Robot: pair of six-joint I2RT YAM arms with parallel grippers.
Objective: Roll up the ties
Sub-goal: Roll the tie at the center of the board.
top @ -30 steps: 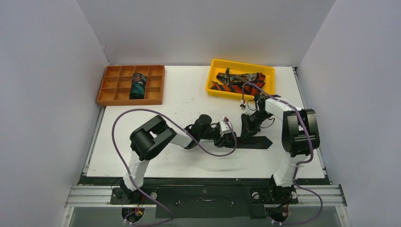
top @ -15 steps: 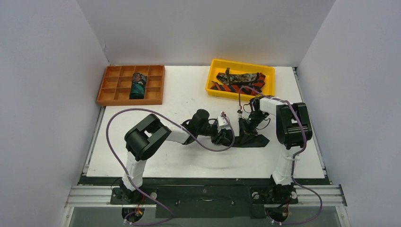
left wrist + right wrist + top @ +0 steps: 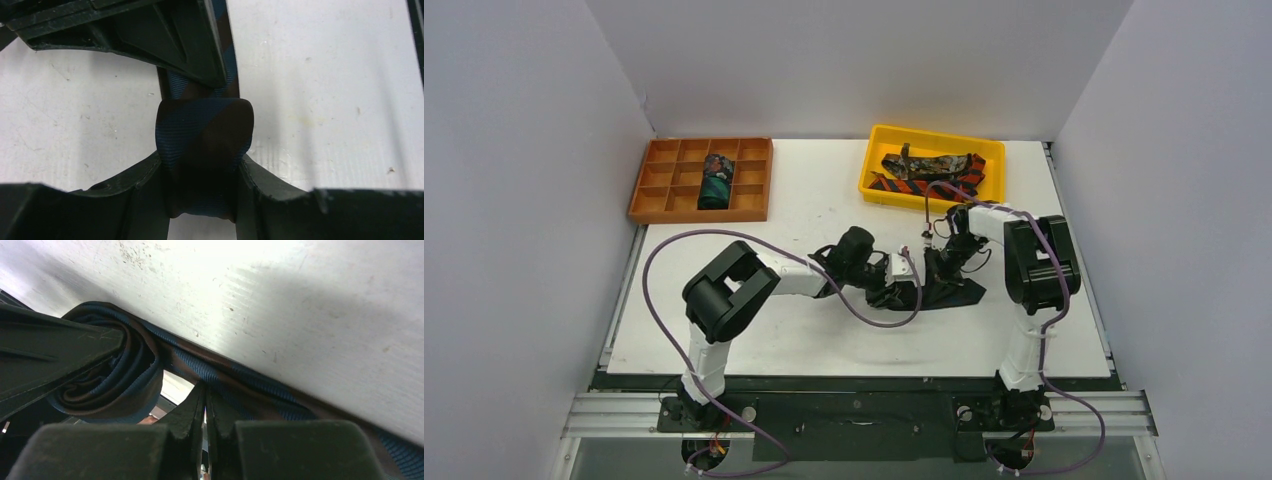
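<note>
The navy tie (image 3: 952, 293), brown-striped and partly rolled, lies on the white tabletop (image 3: 824, 330) at the middle of the top view. The left fingers (image 3: 260, 185), partway apart, clasp the roll at the bottom centre of the left wrist view. The right fingers (image 3: 205, 405), pressed together, rest on the unrolled strip just beside the roll.

My left gripper (image 3: 906, 285) and right gripper (image 3: 939, 268) meet mid-table on the dark tie (image 3: 959, 293), whose flat end lies on the white table (image 3: 804, 330) toward my right. Their jaws are too small to read from above. At the far edge, the yellow bin (image 3: 876, 150) holds the red-orange striped tie (image 3: 909, 187) and mottled brown tie (image 3: 934, 163). The orange divided tray (image 3: 649, 190) holds a dark teal roll (image 3: 716, 182) in its middle column.
</note>
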